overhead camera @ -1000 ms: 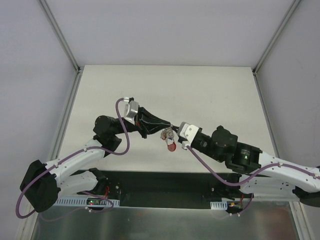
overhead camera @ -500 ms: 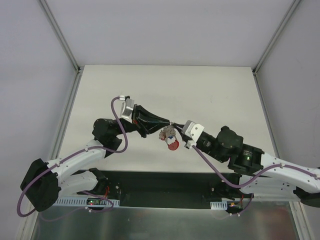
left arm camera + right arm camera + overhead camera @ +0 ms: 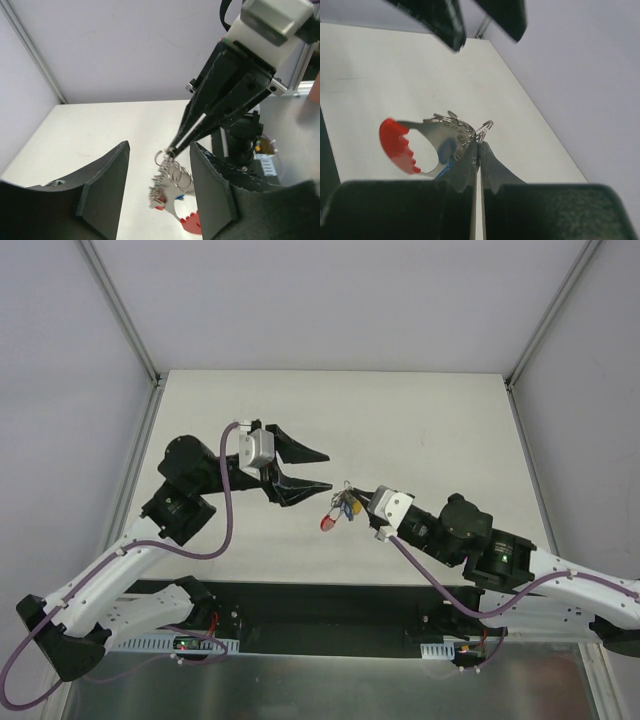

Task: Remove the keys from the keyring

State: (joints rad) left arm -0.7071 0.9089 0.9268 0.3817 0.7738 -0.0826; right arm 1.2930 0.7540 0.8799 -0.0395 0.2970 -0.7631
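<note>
Hanging from the tip of the right gripper (image 3: pixel 352 498), the keys (image 3: pixel 340 510) are seen as a small, tight bunch. The right gripper's two fingers are pressed together, and the keyring (image 3: pixel 485 127) is pinched between their very ends; this is shown most clearly by the right wrist view, where the thin silvery loop stands just past the closed fingertips. A red-headed key (image 3: pixel 397 145), the largest piece of the bunch, is hung on the side of the right gripper's tip that faces the other arm, and a touch of blue is made out beside it, closer to the right gripper. The white table (image 3: pixel 420 410) is spread beneath the right gripper; the lowest key is not touching it.

The left gripper (image 3: pixel 327 471) is held near the right gripper's tip, on the far side of the bunch from it, and is not in contact with the keys. Its jaws are spread apart, and nothing is held between them. In the left wrist view the right gripper is framed by these parted fingers (image 3: pixel 102 190), with the ring and keys dangling from its point in the gap beyond them.
</note>
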